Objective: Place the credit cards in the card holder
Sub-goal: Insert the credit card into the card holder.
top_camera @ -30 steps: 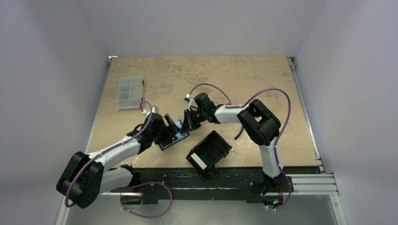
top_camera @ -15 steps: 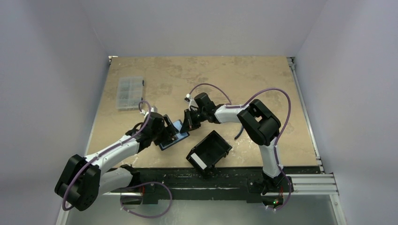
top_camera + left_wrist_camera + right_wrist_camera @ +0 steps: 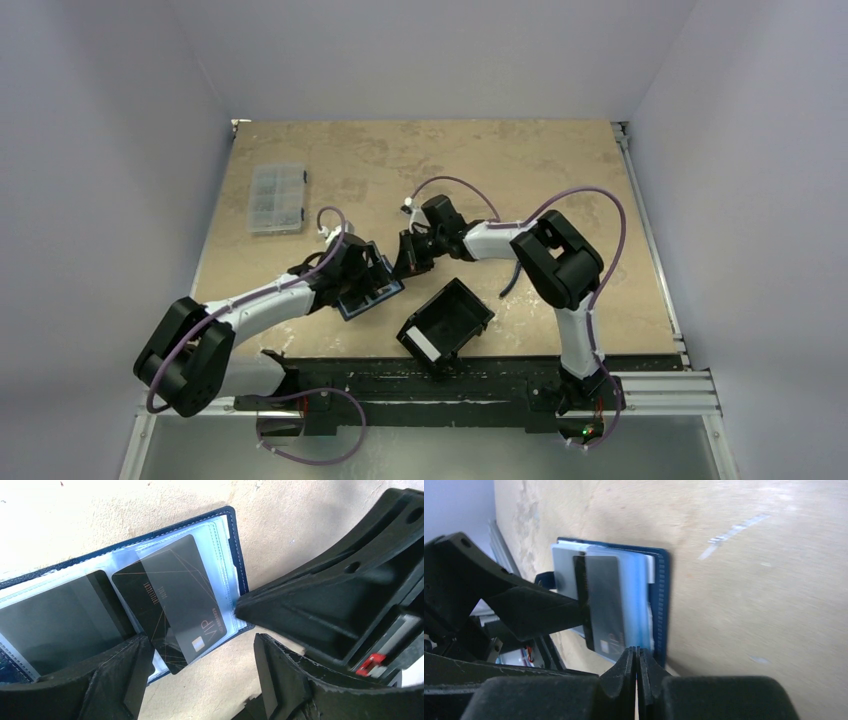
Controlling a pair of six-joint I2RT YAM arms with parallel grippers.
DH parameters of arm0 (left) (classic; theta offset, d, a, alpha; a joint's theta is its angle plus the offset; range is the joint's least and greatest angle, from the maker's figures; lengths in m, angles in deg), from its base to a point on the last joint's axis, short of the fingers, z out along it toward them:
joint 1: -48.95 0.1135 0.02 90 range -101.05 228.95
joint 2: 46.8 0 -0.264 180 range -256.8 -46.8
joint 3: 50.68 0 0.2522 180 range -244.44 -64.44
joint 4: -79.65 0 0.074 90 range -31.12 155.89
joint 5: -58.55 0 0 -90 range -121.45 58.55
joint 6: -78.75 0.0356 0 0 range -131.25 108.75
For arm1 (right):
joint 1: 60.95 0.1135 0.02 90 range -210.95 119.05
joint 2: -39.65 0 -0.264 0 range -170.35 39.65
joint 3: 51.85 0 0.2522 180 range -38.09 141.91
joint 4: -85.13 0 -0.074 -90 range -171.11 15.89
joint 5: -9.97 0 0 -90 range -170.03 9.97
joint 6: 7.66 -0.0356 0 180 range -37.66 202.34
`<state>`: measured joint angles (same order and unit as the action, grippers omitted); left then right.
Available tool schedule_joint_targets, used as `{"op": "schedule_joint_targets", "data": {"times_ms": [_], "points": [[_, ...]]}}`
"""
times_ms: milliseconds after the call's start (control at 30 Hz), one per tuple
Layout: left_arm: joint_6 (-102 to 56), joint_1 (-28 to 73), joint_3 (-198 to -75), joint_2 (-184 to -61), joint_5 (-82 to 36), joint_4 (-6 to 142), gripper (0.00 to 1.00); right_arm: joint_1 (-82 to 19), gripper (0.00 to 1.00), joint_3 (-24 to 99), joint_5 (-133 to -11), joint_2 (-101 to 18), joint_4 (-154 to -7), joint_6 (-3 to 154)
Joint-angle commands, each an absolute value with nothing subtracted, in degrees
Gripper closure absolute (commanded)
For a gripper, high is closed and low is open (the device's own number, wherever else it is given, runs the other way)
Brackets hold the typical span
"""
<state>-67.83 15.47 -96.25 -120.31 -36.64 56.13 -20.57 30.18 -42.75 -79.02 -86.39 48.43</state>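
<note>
Left gripper (image 3: 197, 677), jaws spread wide, grips nothing; one finger meets the black card (image 3: 170, 600), askew and half inside the card holder (image 3: 239, 555), which lies open on the table (image 3: 150, 505). Square the card first (right gripper (image 3: 637, 660), pinched shut, sits at the holder's edge), then push gently.

A tan table (image 3: 480, 160) with a mottled, stone-like top fills the middle of the overhead view. Three plain walls box it in: a back wall (image 3: 430, 60), a left wall (image 3: 100, 180) and a right wall (image 3: 760, 180) (all a pale lavender-grey, with no windows visible). A silver metal rail (image 3: 650, 240) runs along the table's right edge. A black strip (image 3: 480, 385) lines the near edge, with a grey surface (image 3: 450, 450) below it. The light is soft and even, and the shadows are faint.
</note>
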Motion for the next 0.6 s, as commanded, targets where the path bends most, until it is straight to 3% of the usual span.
{"op": "schedule_joint_targets", "data": {"times_ms": [0, 200, 467, 567], "points": [[-66.02, 14.93, -97.37, -118.46, -38.58, 55.88, 0.22, -23.92, 0.88, 28.38, -43.99, -74.48, -83.74, 50.92], [-64.47, 14.93, -97.57, -119.91, -36.01, 59.34, 0.20, -24.29, 0.75, 30.09, -44.12, -75.66, -81.20, 54.42], [-63.06, 13.49, -100.67, -127.38, -30.73, 66.97, 0.21, -23.03, 0.72, 31.32, -42.74, -79.88, -80.79, 53.68], [-61.56, 12.31, -103.10, -128.24, -31.03, 63.56, 0.21, -22.82, 0.72, 30.97, -40.79, -79.54, -83.27, 52.65]]}}
